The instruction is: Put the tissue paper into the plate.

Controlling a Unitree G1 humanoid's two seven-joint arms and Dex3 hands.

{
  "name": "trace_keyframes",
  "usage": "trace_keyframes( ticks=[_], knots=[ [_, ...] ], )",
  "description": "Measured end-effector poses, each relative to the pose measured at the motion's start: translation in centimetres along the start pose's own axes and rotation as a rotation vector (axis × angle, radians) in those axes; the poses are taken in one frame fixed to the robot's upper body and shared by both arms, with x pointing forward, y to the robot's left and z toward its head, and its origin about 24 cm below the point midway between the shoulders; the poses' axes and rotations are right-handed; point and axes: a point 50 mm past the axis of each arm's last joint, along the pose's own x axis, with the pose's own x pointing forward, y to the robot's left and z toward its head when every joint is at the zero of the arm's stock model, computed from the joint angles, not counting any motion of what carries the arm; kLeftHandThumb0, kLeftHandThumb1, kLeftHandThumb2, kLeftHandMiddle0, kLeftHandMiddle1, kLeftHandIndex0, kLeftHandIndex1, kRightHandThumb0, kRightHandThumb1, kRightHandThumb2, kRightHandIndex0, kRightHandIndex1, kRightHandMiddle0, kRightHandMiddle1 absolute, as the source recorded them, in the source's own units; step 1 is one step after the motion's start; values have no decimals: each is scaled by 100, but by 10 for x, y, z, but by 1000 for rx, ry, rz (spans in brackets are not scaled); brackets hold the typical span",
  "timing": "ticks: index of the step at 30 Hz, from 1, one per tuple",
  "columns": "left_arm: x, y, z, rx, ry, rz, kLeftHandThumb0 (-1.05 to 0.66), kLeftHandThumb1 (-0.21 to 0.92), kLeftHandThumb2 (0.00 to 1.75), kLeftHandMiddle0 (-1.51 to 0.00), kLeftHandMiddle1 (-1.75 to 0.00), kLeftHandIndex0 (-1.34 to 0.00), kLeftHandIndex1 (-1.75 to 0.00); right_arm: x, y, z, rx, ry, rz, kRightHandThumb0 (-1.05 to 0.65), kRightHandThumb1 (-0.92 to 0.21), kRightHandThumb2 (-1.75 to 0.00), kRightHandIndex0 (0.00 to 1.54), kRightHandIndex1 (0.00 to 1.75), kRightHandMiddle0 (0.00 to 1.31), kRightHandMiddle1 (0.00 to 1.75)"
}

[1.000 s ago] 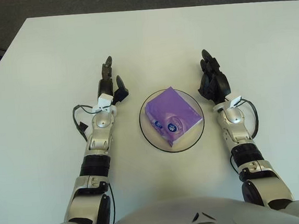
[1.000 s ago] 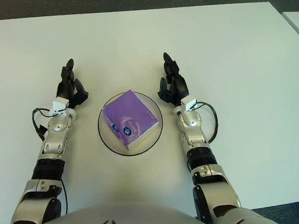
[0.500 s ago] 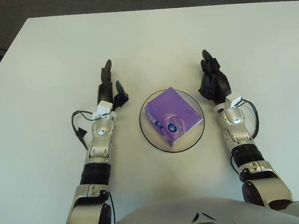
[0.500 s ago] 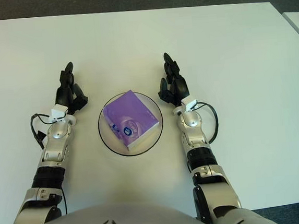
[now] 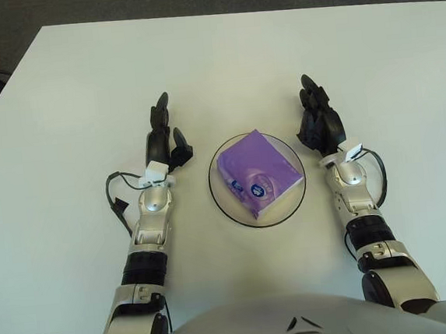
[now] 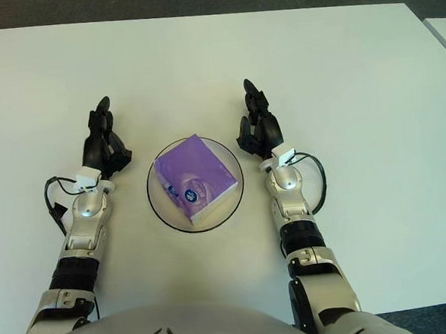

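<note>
The robot's torso occupied the near edge of the view, with both forearms extended forward over the white tabletop (image 5: 220,50). The plate (image 5: 219,197), a shallow clear dish with a dark rim, lay at the centre between the two arms. The tissue paper (image 5: 257,172), a purple pack with a printed label near its front corner, lay flat inside the plate, rotated so its corners pointed roughly toward 12, 3, 6 and 9 o'clock. The left hand (image 5: 162,136) was positioned at about 10 o'clock from the plate, just beside its rim and apart from it, fingers extended toward 12 o'clock, relaxed, holding nothing. The right hand (image 5: 317,121) was positioned at about 2 o'clock from the plate, near its rim, fingers likewise extended and empty.
</note>
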Motion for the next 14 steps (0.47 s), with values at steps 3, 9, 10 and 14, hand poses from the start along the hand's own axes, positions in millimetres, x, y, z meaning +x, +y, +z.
trace_keyframes(
  ticks=[3,9,10,14],
  knots=[
    [-2,0,0,-3,-4,5,-81,92,113,-25,-4,0,-50,-1,-1,-1,10,0,-27,-72,-92,-97,15,2,0,33],
    [-4,0,0,-6,-12,17,-81,92,113,-26,-3,0,-52,-2,-4,-1,28,1,-106,-70,-92,-94,17,2,0,37],
    [-4,0,0,-7,-14,18,-81,92,113,-26,-3,0,-52,-2,-5,-1,31,0,-120,-70,-92,-94,17,2,0,37],
    [-4,0,1,-8,-18,18,-81,92,113,-25,-3,0,-51,-3,-7,-1,39,-1,-165,-69,-92,-92,17,2,0,38]
  ],
)
